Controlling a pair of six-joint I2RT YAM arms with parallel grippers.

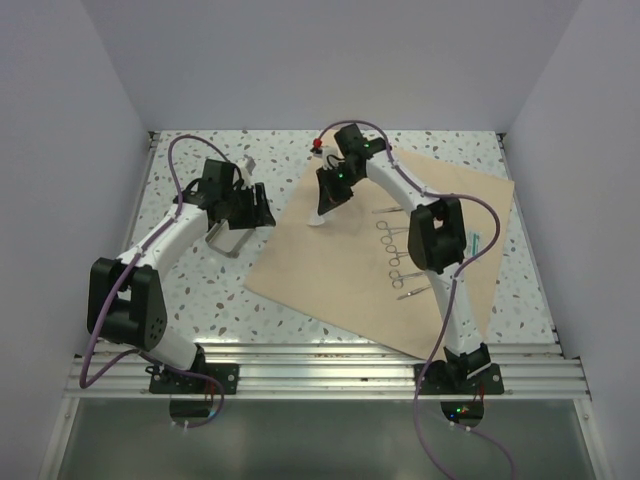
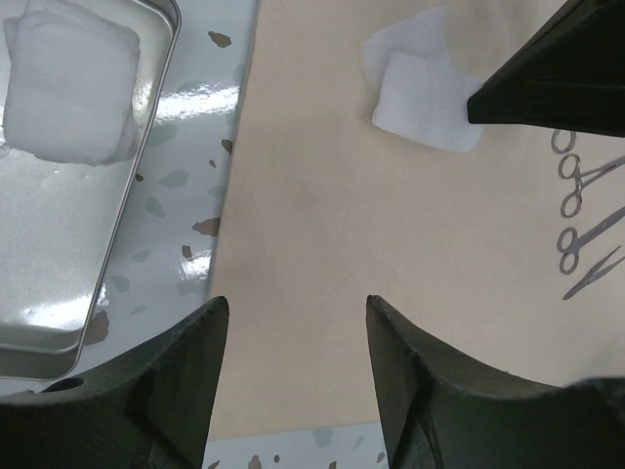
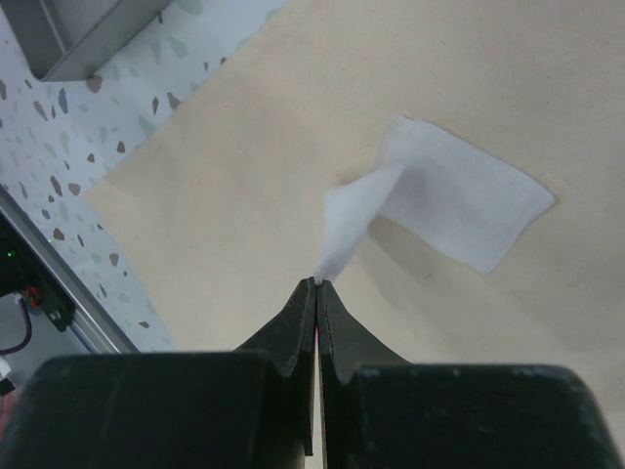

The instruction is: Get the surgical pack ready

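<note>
The right gripper (image 3: pixel 317 283) is pressed together on one corner of a gauze square (image 3: pixel 356 220), and the cloth trails from its tips in a twisted strip down toward the wrap sheet (image 3: pixel 215 176). A corner pinch suits so thin and limp a piece, since only an edge offers any purchase on flat paper. I cannot tell whether the flat white patch (image 3: pixel 469 215) beyond it belongs to the same square. The left wrist view shows two white squares overlapping at that spot, so the gauze is probably being gathered into one pile on the sheet's left part. The left gripper (image 2: pixel 298 303) has its jaws apart and holds nothing. It hovers over the sheet's left edge, between that pile and the metal tray (image 2: pixel 59 244), which sits on the speckled table (image 1: pixel 220 290) just beside the sheet. A gauze stack (image 2: pixel 68 83) lies in the tray's far end, so this arm seems placed to fetch the next piece. The steel instruments (image 2: pixel 586 225) lie in a row on the sheet's right part, well apart from the gauze, which likely keeps each group separate for wrapping.
</note>
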